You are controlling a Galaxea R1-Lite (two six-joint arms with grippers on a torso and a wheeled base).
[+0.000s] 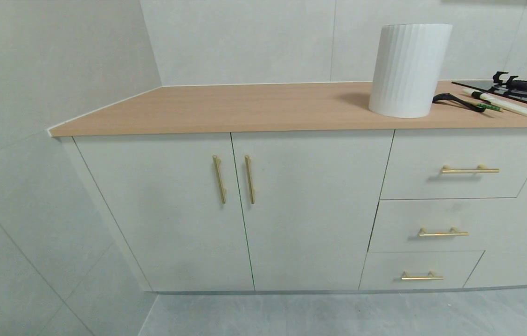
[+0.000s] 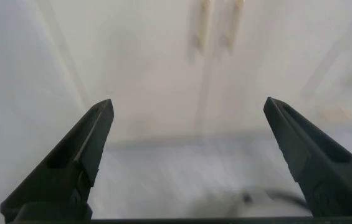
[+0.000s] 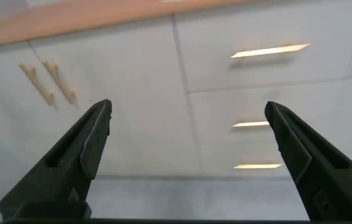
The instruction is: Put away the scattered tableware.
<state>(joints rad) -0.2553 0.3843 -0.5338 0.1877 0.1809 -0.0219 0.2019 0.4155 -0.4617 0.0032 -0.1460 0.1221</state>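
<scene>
**Handling Notes: Grasp Points**

Worktop (image 1: 245, 107): above the left hand (image 2: 187, 102) and right hand (image 3: 187, 104), both spread wide, empty. White ribbed canister (image 1: 408, 70): up beyond the right hand; probably rigid, breakable. Utensils (image 1: 500, 103) just beside it: likely light, stiff, slim; grip mid-handle.

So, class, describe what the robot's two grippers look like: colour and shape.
The left gripper and right gripper look alike: matte black, each with two long, wedge-shaped fingers that taper to a narrow tip, with a shallow recess along the outer face.
</scene>
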